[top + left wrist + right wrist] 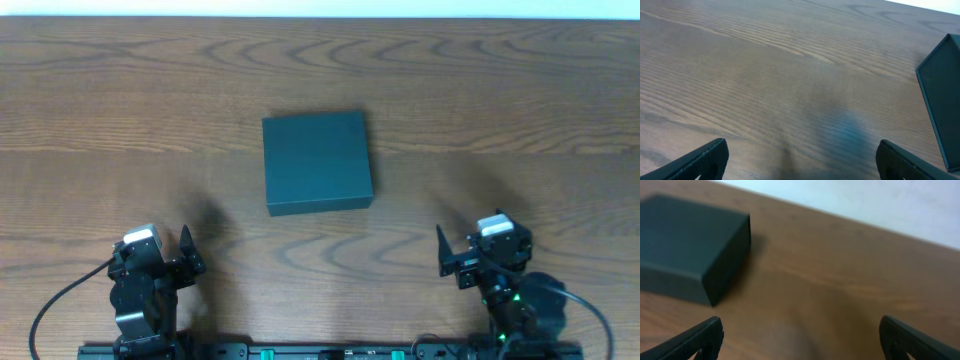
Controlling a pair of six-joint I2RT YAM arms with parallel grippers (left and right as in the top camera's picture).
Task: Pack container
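Note:
The container (317, 161) is a dark teal-green square box with its lid closed, lying flat on the wooden table at the centre. It shows at the right edge of the left wrist view (943, 95) and at the upper left of the right wrist view (687, 252). My left gripper (187, 252) is open and empty near the front left edge, well short of the box; its fingertips are wide apart (801, 159). My right gripper (441, 252) is open and empty near the front right edge, its fingertips also wide apart (800, 339). No snack packets are in view.
The wooden table (500, 100) stretches bare around the box. A pale wall or edge runs along the far side (880, 205). The arm bases and cables sit along the front edge (320, 350).

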